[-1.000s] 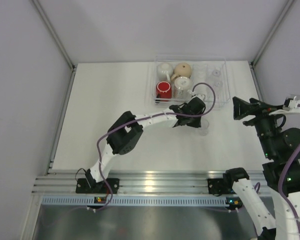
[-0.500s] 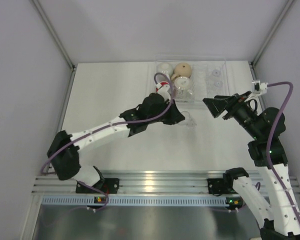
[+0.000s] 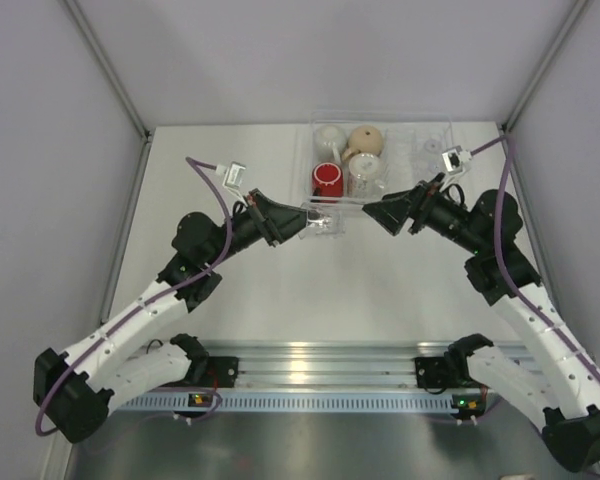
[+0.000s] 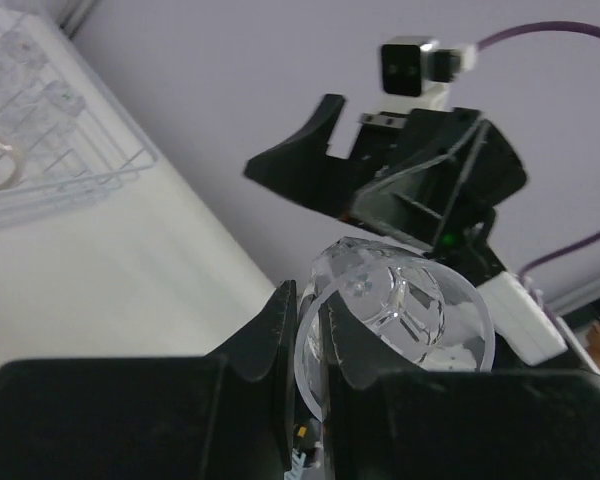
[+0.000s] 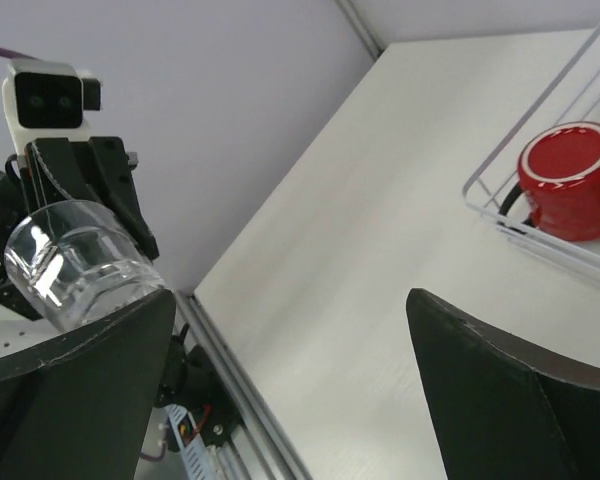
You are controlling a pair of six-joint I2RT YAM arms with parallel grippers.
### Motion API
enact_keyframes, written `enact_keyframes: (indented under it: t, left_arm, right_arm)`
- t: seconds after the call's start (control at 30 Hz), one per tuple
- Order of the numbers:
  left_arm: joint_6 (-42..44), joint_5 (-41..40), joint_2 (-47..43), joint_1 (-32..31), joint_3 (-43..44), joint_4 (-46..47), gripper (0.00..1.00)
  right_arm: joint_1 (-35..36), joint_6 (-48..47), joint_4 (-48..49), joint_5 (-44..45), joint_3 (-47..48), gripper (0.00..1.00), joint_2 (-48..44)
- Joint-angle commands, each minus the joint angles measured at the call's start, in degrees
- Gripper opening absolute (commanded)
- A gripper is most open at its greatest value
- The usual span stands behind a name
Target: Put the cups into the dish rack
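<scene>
A small clear glass [image 3: 321, 222] hangs in the air in front of the dish rack [image 3: 385, 119], with my left gripper [image 3: 298, 222] shut on its rim. In the left wrist view the glass [image 4: 400, 310] is pinched by its wall between the two fingers [image 4: 280, 330]. My right gripper [image 3: 378, 216] faces it from the right, open and empty, a short gap away. The right wrist view shows the glass [image 5: 75, 265] beyond its left finger [image 5: 80, 390]. In the rack stand a red mug [image 3: 327, 180], a white mug [image 3: 329, 137], a tan mug [image 3: 366, 140] and a clear cup [image 3: 366, 172].
Small clear glasses [image 3: 430, 150] sit in the rack's right half. The rack's near left corner [image 5: 510, 225] holds the red mug [image 5: 570, 180]. A metal rail [image 3: 300, 360] runs along the table's near edge, and grey walls close in both sides.
My left arm has swung back and leftward, lifting the glass off the table. The right arm has come in leftward to face the glass, and its jaws have spread wider.
</scene>
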Motion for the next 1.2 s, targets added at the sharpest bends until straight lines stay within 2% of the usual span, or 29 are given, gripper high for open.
enact_keyframes:
  t: [0.0,0.07,0.1,0.23,0.47,0.7,0.83,1.03,1.17]
  left_arm:
    - [-7.9,7.6,-1.2,1.0,-3.4,20.2,0.00]
    - [-11.7,10.2,0.3,2.8,-5.6,27.1,0.00]
    - [-16.4,11.9,1.0,4.3,-7.3,34.6,0.00]
    - [-25.7,12.8,4.1,7.1,-11.5,51.1,0.00]
    - [-27.4,12.7,3.9,8.5,-13.3,53.8,0.00]
    - [-31.9,8.1,2.4,8.9,-14.2,55.3,0.00]
    - [-34.8,6.2,1.8,8.9,-12.9,55.5,0.00]
    - [-40.8,2.0,3.8,8.9,-11.5,56.1,0.00]
    - [-44.1,1.6,4.9,8.8,-11.2,58.1,0.00]
  right_arm:
    - [5.5,-1.4,6.9,-0.9,3.4,0.99,3.4]
    - [8.8,-1.6,9.1,-0.4,4.1,1.00,5.3]
    - [9.9,-1.5,9.8,0.7,4.5,0.99,5.8]
    - [14.0,-1.0,14.3,2.5,4.2,0.99,7.8]
    - [21.2,-1.6,21.2,4.9,3.8,0.99,8.7]
    - [23.6,0.3,30.1,6.7,0.0,0.99,6.1]
    - [23.7,-6.7,26.6,8.2,1.6,0.99,3.5]
    - [24.8,-7.4,32.1,6.4,1.9,0.99,2.4]
    - [26.9,-10.7,31.2,6.1,4.7,0.99,4.5]
